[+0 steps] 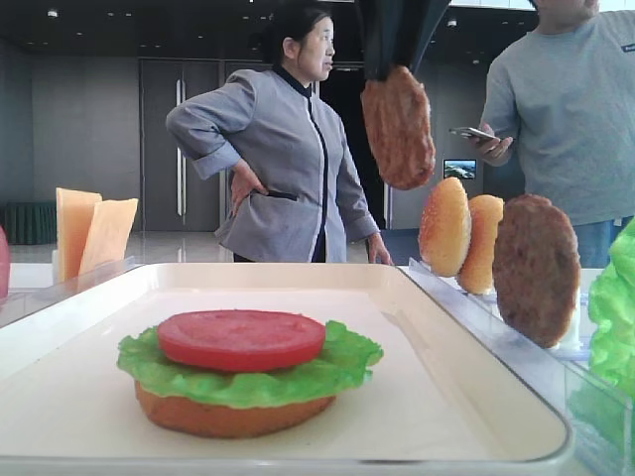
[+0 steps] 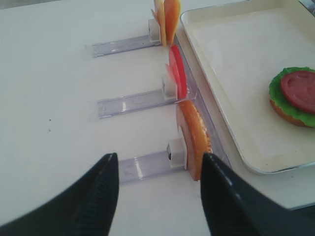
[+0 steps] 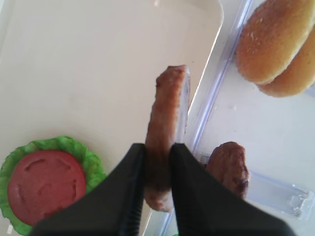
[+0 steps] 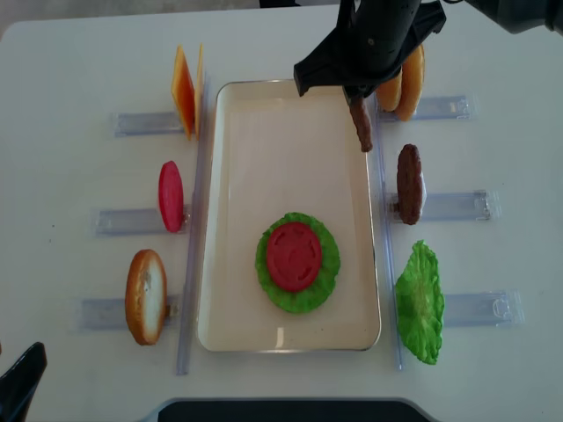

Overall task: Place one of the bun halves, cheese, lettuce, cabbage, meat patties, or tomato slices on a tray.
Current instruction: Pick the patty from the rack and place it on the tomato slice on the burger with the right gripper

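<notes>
- right gripper [image 3: 157,162] clamped on a meat patty [image 3: 166,123], pinched by one edge so the disc hangs on edge, clear of the holders [image 4: 444,206].
- patty dangles over the tray [image 4: 237,176] near its right rim, up-tray from the stack.
- stack so far: bun base [image 1: 233,415], lettuce [image 1: 253,372], tomato slice [image 1: 241,339]; patty likely goes next.
- left gripper [image 2: 157,191] spread wide, idle near the left-side holders.

The right tool [image 3: 157,167] hangs from above with its black arm reaching in over the far right side, its two dark fingers [image 3: 129,196] pinched tight on a meat patty [image 3: 166,123] held on edge in the air. The left tool [image 2: 157,196] hovers well above the table at the near left, fingers [image 2: 98,196] spread wide apart with nothing between them.
</notes>
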You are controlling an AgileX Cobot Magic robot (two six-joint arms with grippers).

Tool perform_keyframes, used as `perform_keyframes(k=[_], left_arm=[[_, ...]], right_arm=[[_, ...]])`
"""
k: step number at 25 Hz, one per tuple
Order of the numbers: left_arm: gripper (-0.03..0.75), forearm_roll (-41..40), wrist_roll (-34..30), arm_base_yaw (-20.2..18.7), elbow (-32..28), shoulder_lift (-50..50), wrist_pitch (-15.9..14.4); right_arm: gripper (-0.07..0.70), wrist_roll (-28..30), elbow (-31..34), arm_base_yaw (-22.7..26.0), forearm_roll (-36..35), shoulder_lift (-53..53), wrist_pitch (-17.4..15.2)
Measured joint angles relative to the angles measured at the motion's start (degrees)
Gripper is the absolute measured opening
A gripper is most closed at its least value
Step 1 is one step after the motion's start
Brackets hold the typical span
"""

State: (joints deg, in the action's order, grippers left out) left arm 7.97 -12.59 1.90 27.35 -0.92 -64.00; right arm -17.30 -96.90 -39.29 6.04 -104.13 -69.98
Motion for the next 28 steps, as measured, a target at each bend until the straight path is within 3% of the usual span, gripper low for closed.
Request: perform_keyframes(k=[6, 21, 28], left_arm=[[0.408, 0.00, 0.00, 0.00, 0.00, 0.00, 0.00], [0.408, 0.00, 0.00, 0.00, 0.00, 0.00, 0.00], [0.408, 0.00, 0.00, 0.00, 0.00, 0.00, 0.00]], right_arm=[[0.121, 0.00, -0.20, 1.29, 2.63, 2.58, -0.08], [0.121, 4.44, 0.00, 18.95, -0.41, 7.82, -0.34], [0.121, 4.68, 8.44, 20.79, -1.64, 14.65, -0.36]])
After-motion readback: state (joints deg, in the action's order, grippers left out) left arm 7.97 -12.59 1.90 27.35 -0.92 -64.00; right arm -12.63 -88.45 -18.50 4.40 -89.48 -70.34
